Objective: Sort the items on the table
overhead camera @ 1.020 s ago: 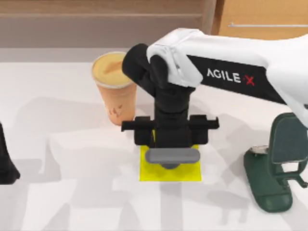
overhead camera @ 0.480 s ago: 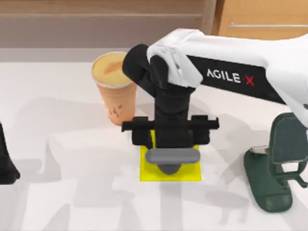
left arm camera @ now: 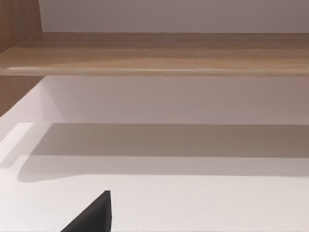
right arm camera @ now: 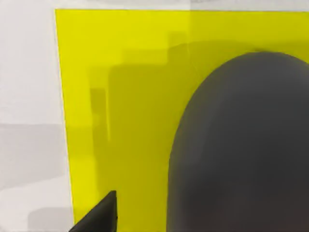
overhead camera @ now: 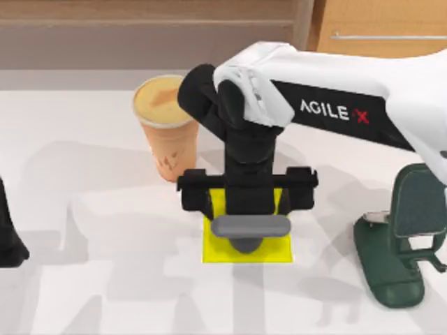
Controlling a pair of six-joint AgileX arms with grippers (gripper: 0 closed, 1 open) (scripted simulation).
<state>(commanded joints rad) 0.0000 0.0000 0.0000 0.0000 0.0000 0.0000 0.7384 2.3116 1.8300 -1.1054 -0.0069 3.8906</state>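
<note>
Here, at the far left edge of the large white counter, the left arm's end effector is parked; whether it is open or closed cannot be told. Next to the right stands the tall orange lidded drink cup, upright and untouched, in the same place as a second ago.

At centre, the right arm's end effector hangs directly over the flat yellow square. Its black crossbar is the same size and in the same place in the overhead view as a moment earlier, but the fingers have spread wider; the wrist has not begun to rise. The dark grey oval computer mouse has not moved and lies on the yellow square. In the right wrist view one black fingertip stands apart from the mouse, with bare yellow between them, so the end effector reads as open and holding nothing.

Judged from this, the mouse has been delivered and released, and the cup remains to be sorted.

At the right sits the dark green stand.
</note>
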